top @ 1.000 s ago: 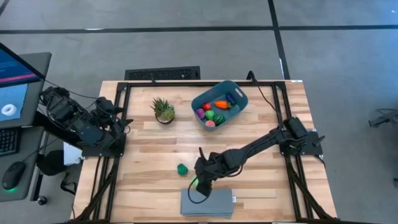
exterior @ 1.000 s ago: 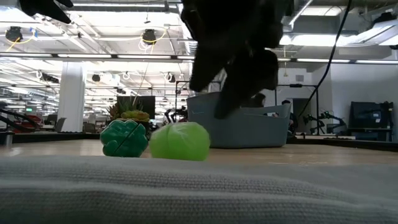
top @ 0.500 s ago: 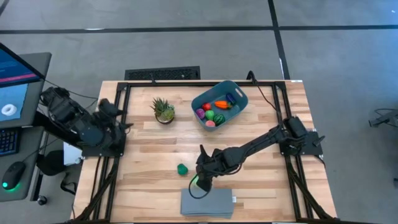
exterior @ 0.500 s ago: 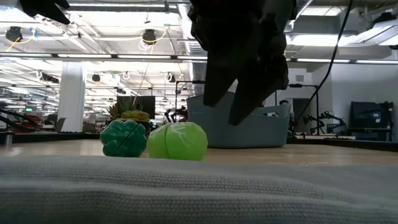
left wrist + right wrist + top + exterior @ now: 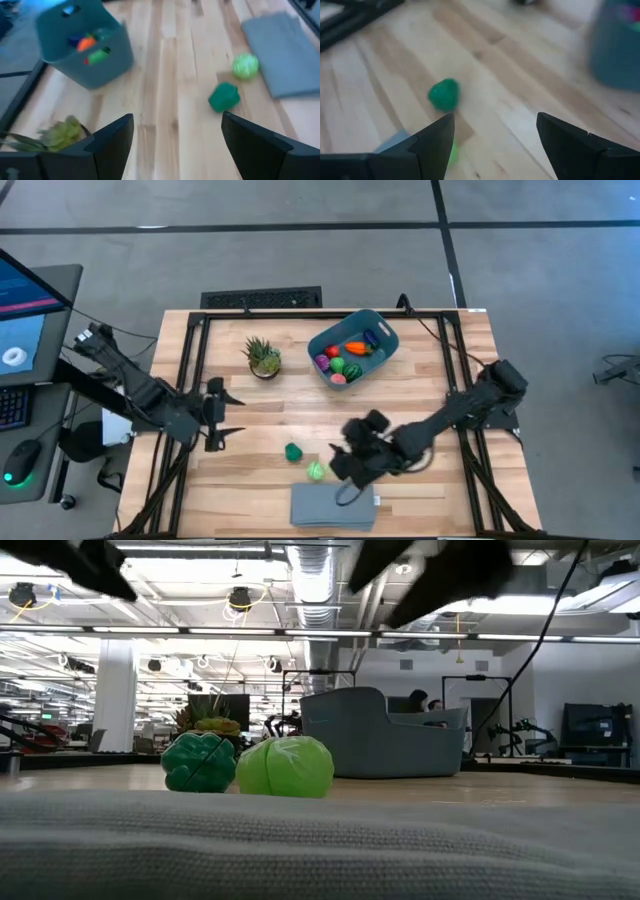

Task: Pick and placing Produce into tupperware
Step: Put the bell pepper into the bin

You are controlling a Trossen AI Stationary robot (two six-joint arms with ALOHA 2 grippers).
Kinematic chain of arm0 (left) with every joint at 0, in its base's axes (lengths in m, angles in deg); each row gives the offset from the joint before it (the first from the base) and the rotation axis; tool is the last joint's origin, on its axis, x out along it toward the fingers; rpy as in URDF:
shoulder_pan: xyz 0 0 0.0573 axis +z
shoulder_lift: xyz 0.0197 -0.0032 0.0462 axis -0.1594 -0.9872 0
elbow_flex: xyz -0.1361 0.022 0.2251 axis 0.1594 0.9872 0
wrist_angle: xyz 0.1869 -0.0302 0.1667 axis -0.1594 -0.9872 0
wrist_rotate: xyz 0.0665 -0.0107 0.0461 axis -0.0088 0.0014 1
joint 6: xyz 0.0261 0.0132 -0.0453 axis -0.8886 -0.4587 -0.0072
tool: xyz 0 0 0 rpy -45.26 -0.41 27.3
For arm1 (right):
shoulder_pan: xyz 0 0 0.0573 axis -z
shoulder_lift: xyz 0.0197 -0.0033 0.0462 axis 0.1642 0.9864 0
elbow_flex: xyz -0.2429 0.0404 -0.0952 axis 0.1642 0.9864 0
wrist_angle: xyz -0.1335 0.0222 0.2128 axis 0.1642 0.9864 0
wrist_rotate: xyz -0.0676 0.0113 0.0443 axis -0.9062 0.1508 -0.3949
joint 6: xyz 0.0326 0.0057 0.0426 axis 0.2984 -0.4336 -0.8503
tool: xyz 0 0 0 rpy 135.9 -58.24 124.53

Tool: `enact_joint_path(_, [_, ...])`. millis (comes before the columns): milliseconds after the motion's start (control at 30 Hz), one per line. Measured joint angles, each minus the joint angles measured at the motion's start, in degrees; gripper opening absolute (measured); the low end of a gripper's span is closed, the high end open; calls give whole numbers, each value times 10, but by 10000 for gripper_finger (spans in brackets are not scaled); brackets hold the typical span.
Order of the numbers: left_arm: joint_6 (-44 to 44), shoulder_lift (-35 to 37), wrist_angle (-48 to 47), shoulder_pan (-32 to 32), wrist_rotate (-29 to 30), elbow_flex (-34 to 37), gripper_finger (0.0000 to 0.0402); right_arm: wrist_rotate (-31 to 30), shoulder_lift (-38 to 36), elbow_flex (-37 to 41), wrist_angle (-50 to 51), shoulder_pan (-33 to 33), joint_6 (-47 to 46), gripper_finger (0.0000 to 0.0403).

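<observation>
Two toy produce pieces rest on the wooden table: a dark green one (image 5: pixel 292 451) (image 5: pixel 223 97) (image 5: pixel 443 94) and a light green round one (image 5: pixel 316 471) (image 5: pixel 285 766) beside it. The teal tupperware (image 5: pixel 352 347) (image 5: pixel 85 42) stands at the far middle with several coloured produce pieces inside. My right gripper (image 5: pixel 343 460) (image 5: pixel 495 145) hovers open above the table, just right of the light green piece. My left gripper (image 5: pixel 232 417) (image 5: pixel 175 145) is open over the table's left part and faces the two green pieces. Neither gripper touches anything.
A spiky potted plant (image 5: pixel 263 357) stands left of the tupperware. A folded grey-blue cloth (image 5: pixel 333 505) (image 5: pixel 320 840) lies at the near edge, just below the green pieces. Black frame rails run along the table's left and right sides.
My right gripper has risen from just over the light green piece, gone a little toward the table's far side and turned; the piece stays on the table. My left gripper has swung out from the left edge toward the table's middle, sinking and rolling.
</observation>
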Motion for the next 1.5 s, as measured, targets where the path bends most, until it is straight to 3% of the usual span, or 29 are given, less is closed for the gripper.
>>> enact_joint_path(367, [-126, -95, 170, 79, -159, 65, 291, -256, -58, 112, 19, -131, -343, 306])
enact_joint_path(600, [-212, -214, 275, 132, -275, 66, 291, -361, -55, 148, 23, -188, -493, 306])
enact_joint_path(833, [-245, -322, 357, 172, -335, 55, 291, -367, -55, 157, 20, -214, -531, 306])
enact_joint_path(1200, [-307, -471, 346, 204, -366, -40, 291, -365, -55, 157, 39, -221, -539, 306])
enact_joint_path(1500, [-322, -518, 347, 209, -371, -71, 291, -365, -55, 157, 64, -235, -570, 306])
